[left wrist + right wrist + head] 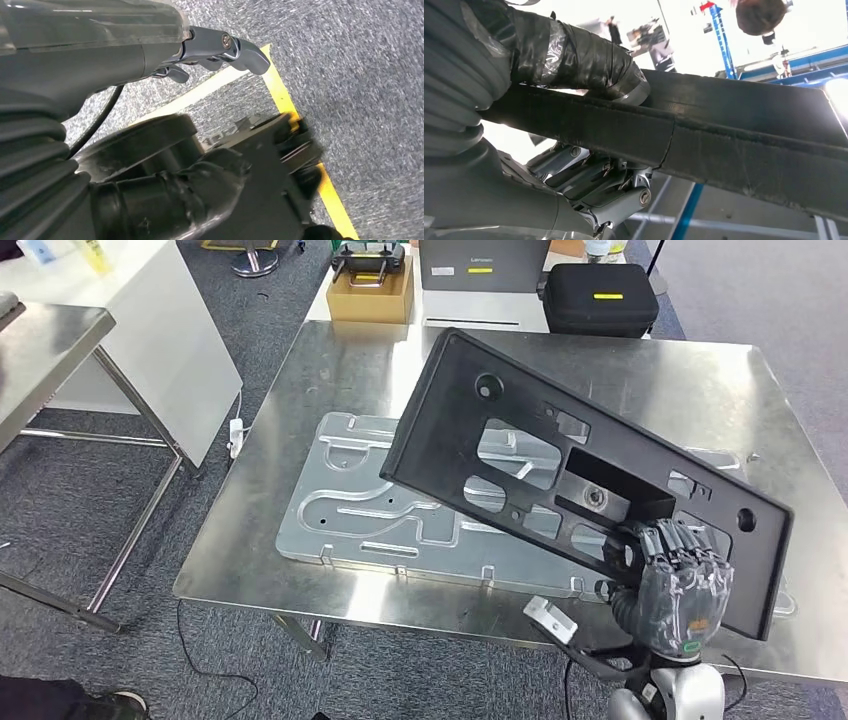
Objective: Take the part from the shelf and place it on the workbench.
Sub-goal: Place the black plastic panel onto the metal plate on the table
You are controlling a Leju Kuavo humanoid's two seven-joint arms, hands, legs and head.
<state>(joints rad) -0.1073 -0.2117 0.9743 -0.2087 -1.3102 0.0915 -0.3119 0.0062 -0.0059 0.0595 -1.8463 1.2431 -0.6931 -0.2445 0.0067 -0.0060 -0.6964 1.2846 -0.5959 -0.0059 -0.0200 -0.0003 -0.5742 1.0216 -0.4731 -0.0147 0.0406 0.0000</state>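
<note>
The right robot hand held a large flat black plastic panel with several cut-out windows by its near lower edge, thumb on one face and fingers under the other, as the right wrist view showed. The panel hung tilted in the air above the stainless-steel tabletop, its far corner raised, and over a grey pressed-metal plate with raised ribs lying flat there. The left robot hand hung low over grey carpet with a yellow floor line, fingers loosely apart and gripping nothing.

By my reading, the carrying step was over and the placing step was in hand. The next move likely called for lowering and levelling the panel until it rested flat, then loosening the grip; the panel might settle on the metal plate rather than on bare steel.
</note>
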